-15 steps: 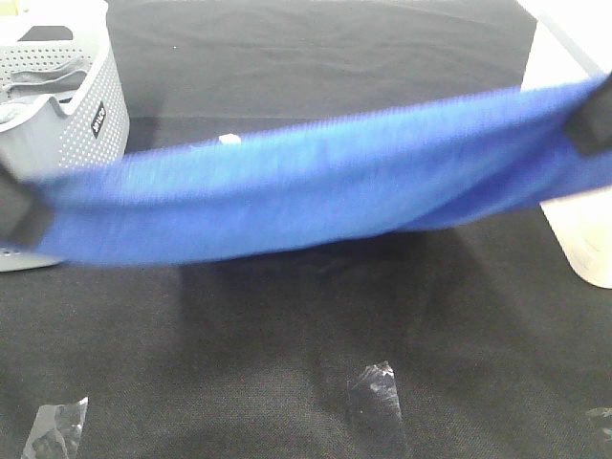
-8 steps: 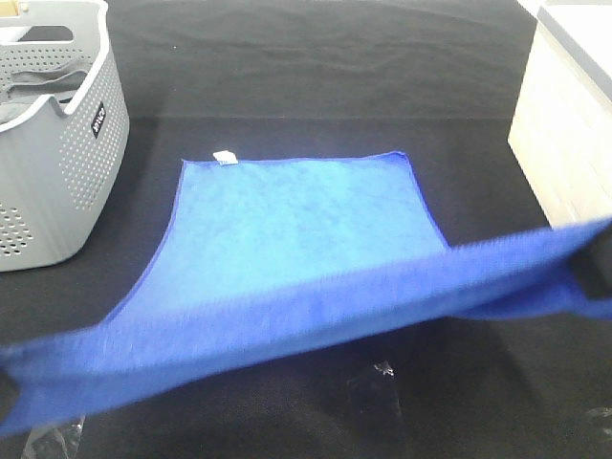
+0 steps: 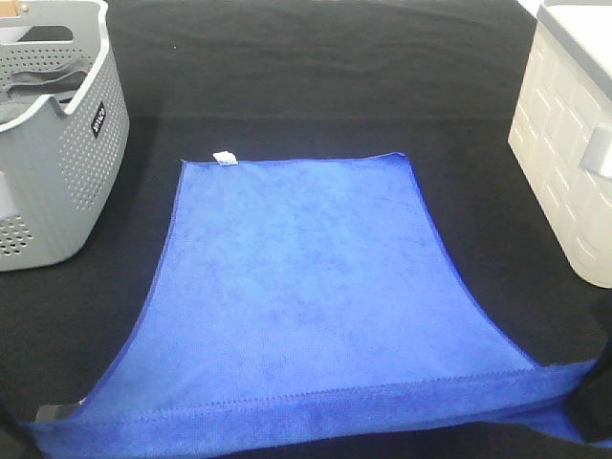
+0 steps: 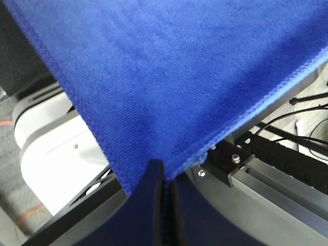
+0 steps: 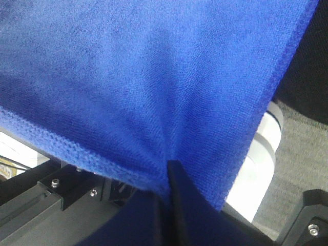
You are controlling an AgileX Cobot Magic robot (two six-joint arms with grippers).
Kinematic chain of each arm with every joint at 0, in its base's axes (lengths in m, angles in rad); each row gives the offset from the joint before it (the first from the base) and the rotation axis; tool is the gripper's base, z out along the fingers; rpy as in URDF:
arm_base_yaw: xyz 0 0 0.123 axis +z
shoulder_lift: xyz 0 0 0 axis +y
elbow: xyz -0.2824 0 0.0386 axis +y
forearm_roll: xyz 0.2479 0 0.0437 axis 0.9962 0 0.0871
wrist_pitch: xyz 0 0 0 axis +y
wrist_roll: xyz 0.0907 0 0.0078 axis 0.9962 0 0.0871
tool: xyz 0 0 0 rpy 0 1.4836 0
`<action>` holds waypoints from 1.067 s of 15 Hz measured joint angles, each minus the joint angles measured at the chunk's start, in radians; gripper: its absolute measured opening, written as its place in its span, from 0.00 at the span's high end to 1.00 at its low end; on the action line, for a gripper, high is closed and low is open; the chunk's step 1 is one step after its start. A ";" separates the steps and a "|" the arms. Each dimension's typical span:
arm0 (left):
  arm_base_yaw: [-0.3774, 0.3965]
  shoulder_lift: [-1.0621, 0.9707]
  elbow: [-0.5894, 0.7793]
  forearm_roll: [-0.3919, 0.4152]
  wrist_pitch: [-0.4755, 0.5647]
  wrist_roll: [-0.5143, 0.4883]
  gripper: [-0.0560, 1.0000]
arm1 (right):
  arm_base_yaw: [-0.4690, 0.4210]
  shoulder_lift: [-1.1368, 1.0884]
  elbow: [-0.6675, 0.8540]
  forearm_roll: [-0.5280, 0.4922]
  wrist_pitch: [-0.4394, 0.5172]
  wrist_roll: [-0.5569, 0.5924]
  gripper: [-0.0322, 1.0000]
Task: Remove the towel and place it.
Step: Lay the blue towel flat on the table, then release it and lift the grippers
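The royal-blue towel [image 3: 301, 287] lies spread on the black table, its far edge flat with a small white tag [image 3: 225, 158] at the far left corner. Its near edge is stretched along the bottom of the exterior view. My left gripper [image 4: 165, 192] is shut on the towel [image 4: 169, 77] at the near left corner; it barely shows in the exterior view [image 3: 43, 414]. My right gripper [image 5: 165, 192] is shut on the towel [image 5: 143, 77] at the near right corner, mostly out of the exterior view.
A grey perforated basket [image 3: 72, 143] with grey cloth inside stands at the far left. A white box [image 3: 564, 163] stands at the right. The black tablecloth [image 3: 316, 76] covers the table beyond the towel.
Both grippers have pulled the towel's held edge toward the near side and down. The towel went from hanging stretched in the air to lying spread on the table.
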 joint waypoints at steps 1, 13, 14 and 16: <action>0.000 0.037 0.000 0.005 0.006 0.000 0.95 | 0.000 0.026 0.020 0.013 -0.001 -0.007 0.94; -0.164 0.392 0.005 0.017 0.023 0.045 0.95 | -0.003 0.389 0.127 0.047 -0.006 -0.189 0.94; -0.164 0.402 0.003 0.018 0.023 0.045 0.95 | -0.003 0.420 0.127 0.053 -0.007 -0.211 0.94; -0.164 0.428 -0.017 0.020 0.026 0.045 0.95 | -0.003 0.484 0.127 0.065 -0.037 -0.238 0.94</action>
